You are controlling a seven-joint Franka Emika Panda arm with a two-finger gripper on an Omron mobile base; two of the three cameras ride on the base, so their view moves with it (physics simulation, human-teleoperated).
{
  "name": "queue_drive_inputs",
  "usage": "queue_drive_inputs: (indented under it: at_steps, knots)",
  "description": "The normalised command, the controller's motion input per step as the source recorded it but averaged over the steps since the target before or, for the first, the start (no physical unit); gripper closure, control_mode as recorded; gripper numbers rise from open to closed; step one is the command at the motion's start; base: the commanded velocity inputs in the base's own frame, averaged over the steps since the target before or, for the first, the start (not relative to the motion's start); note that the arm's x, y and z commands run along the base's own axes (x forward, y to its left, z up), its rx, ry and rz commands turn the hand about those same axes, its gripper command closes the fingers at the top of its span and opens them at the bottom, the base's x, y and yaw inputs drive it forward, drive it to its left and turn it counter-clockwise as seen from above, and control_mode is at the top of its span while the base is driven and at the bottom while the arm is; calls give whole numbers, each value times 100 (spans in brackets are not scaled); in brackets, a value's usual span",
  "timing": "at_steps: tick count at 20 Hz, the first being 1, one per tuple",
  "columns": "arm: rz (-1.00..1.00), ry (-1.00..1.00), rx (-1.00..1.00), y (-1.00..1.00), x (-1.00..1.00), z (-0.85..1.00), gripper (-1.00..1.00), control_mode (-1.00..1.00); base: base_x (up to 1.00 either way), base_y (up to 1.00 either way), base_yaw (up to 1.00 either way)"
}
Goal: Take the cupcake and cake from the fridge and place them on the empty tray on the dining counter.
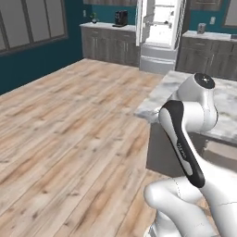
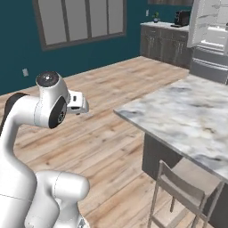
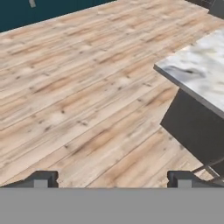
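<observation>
Fingers [image 3: 41, 178] spread wide and empty over bare floor; the open fridge [image 1: 159, 28] stands far ahead, its contents too distant to discern.

Pale wood-plank floor [image 1: 69, 129]; teal walls [image 2: 18, 49]; grey-paned windows [image 2: 80, 20]; dark cabinets [image 1: 109, 44]; stool [image 2: 187, 189].

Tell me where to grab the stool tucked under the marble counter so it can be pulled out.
Grip the stool by the top rail of its backrest, coming from the open floor side. Its seat sits under the dining counter overhang, while the backrest faces outward. The rail looks thin and flat, so a pinch from above should suit it.
</observation>
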Motion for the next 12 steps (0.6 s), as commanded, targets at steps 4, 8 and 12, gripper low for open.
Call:
queue_drive_inputs:
  at_steps: [4, 8, 12]
  knots:
    - [0, 0, 0, 0, 0, 0, -100, 100, 82, 100, -14]
    - [0, 0, 0, 0, 0, 0, -100, 100, 84, 100, -30]
    - [0, 0, 0, 0, 0, 0, -100, 100, 90, 100, -43]
